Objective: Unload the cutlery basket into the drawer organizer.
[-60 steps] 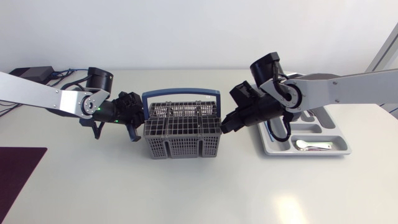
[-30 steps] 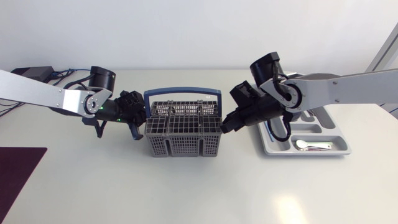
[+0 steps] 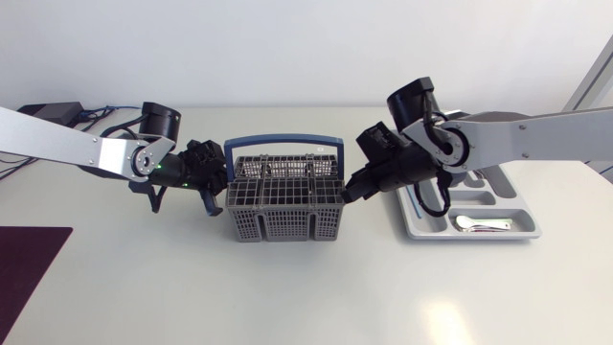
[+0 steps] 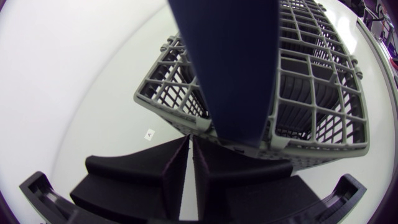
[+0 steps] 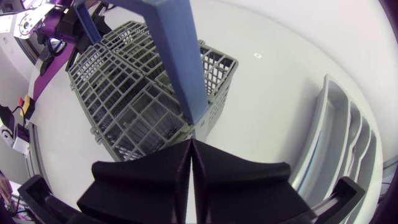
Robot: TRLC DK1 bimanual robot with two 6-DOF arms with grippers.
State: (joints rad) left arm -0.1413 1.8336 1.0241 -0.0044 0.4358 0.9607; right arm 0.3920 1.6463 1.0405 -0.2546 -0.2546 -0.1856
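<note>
The grey mesh cutlery basket [image 3: 283,206] with a blue handle [image 3: 283,142] stands mid-table; what it holds is hard to make out. My left gripper [image 3: 213,192] is shut, fingertips against the basket's left end below the handle [image 4: 230,62], nothing between the fingers [image 4: 168,180]. My right gripper [image 3: 352,189] is shut too, pressed to the basket's right end where the handle [image 5: 180,62] meets the mesh [image 5: 124,99]. The grey drawer organizer [image 3: 522,230] lies to the right, behind my right arm, with a spoon [image 3: 484,223] in its front compartment.
A dark purple mat [image 3: 29,264] lies at the front left corner. A black box [image 3: 53,112] with cables sits at the back left. In the right wrist view the organizer's rim [image 5: 336,143] runs close beside the gripper [image 5: 191,149].
The basket has slid a little to the right, with the left gripper following it and the right gripper backing off the same way. Both grippers stay shut.
</note>
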